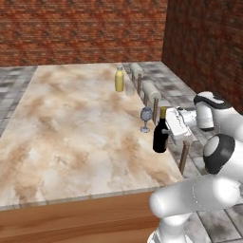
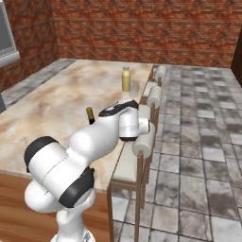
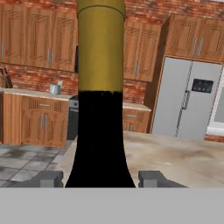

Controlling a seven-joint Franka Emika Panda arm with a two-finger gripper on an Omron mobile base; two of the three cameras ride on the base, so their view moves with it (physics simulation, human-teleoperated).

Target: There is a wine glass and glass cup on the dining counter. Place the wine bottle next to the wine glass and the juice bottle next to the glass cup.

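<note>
So we've got the white arm reaching in from the stool side, wrist turned level so the gripper (image 1: 167,127) comes at the tall near-black wine bottle with the tan-gold foil neck (image 1: 161,133) sideways. In the hand view the two dark fingertips (image 3: 49,178) sit either side of the bottle's shoulder, part closed around it, though we can't tell if they actually touch the glass.

The bottle stands upright on the big beige-brown marbled table (image 1: 71,137), close to its right edge, just beside the small clear stemmed wine glass (image 1: 145,116). Further back along that edge are the small yellow juice bottle with a grey cap (image 1: 119,79) and the translucent straight-sided glass cup (image 1: 130,88) right next to it. Padded roll-back stools (image 1: 151,91) crowd that side; the left of the table is wide open. We can't make out any label text.
</note>
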